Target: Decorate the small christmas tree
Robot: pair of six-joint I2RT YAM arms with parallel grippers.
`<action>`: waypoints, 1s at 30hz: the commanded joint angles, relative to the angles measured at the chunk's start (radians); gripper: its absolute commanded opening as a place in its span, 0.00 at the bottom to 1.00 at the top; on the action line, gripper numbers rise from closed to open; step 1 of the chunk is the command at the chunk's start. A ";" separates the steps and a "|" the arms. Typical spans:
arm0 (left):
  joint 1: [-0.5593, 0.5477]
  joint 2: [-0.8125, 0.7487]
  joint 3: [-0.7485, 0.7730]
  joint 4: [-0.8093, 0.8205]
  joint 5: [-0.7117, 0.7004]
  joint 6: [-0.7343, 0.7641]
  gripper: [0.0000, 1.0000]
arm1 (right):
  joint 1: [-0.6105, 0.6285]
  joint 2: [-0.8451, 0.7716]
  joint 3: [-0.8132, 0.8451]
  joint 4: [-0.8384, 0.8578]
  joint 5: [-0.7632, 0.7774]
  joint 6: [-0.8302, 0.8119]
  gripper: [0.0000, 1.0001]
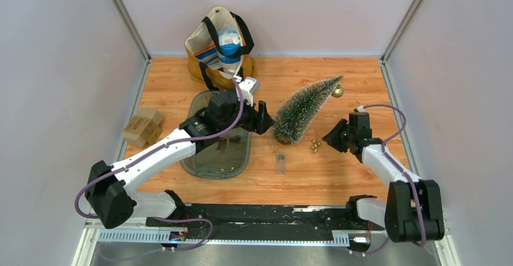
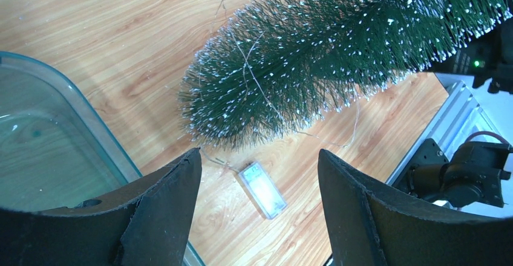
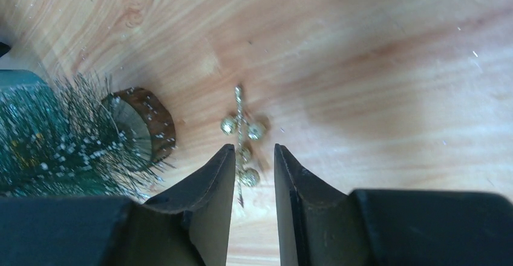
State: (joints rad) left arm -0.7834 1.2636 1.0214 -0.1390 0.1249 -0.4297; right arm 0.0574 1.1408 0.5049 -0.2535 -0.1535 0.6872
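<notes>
Right gripper (image 3: pixel 254 151) was parted just short of gold beaded sprig (image 3: pixel 242 127) beside frosted green bristle tree (image 3: pixel 54 148); left gripper (image 2: pixel 259 152) wide, empty; thin stem might be missed.

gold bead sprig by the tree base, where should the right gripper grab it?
Pinch the gold bead sprig by its thin stem, between the bead pairs, right gripper coming straight down, jaws either side of the stem. It lies flat on the table, and round beads would likely slip.

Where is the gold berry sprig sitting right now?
The gold berry sprig lies on the table on the right side, beside the base of the small christmas tree. In the right wrist view it shows just ahead of the right gripper.
</notes>
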 commanded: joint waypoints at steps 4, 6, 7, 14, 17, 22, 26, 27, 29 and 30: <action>0.009 -0.043 -0.015 0.009 -0.028 -0.010 0.78 | 0.027 0.149 0.112 0.056 -0.024 -0.061 0.33; 0.013 -0.043 -0.017 0.009 -0.030 -0.014 0.78 | 0.041 0.171 0.113 0.066 -0.021 -0.067 0.33; 0.012 -0.041 -0.017 0.009 -0.030 -0.012 0.78 | 0.050 0.177 0.115 0.065 -0.017 -0.069 0.33; 0.016 -0.040 -0.018 0.009 -0.030 -0.017 0.78 | 0.111 0.229 0.142 0.076 0.064 -0.081 0.33; 0.018 -0.047 -0.021 0.006 -0.033 -0.017 0.78 | 0.131 0.249 0.158 0.072 0.123 -0.092 0.34; 0.026 -0.052 -0.024 0.003 -0.033 -0.015 0.78 | 0.134 0.257 0.164 0.083 0.150 -0.106 0.34; 0.030 -0.058 -0.029 0.002 -0.034 -0.015 0.78 | 0.137 0.220 0.153 0.100 0.141 -0.135 0.38; 0.032 -0.056 -0.033 0.004 -0.034 -0.015 0.78 | 0.136 0.218 0.150 0.115 0.122 -0.146 0.40; 0.033 -0.055 -0.034 0.009 -0.030 -0.018 0.78 | 0.137 0.224 0.150 0.140 0.083 -0.158 0.42; 0.035 -0.049 -0.034 0.012 -0.025 -0.020 0.78 | 0.142 0.235 0.153 0.151 0.068 -0.166 0.43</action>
State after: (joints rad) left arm -0.7567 1.2388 0.9920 -0.1459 0.0952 -0.4408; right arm 0.1890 1.3911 0.6304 -0.1913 -0.0448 0.5728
